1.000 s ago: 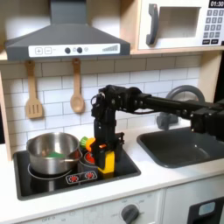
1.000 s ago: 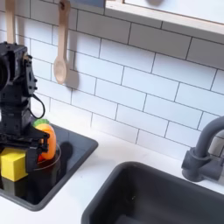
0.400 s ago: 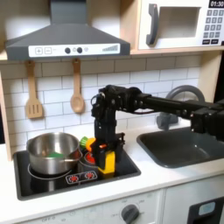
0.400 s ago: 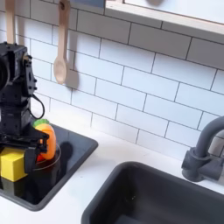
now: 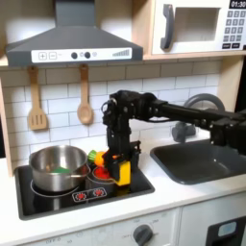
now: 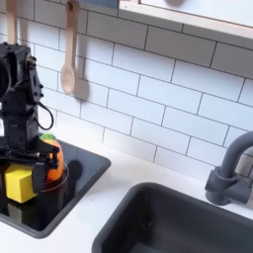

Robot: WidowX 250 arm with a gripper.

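Pincer (image 5: 117, 165) clenched on yellow block (image 6: 20, 184), block just above stove (image 5: 135, 184), at 3 o'clock from pot (image 5: 58, 167). Orange toy (image 6: 54, 164) behind. Advice: keep grip firm, move slow, steer clear of pot rim.

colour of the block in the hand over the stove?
Yellow. The block shows best in the second exterior view, gripped by the hand.
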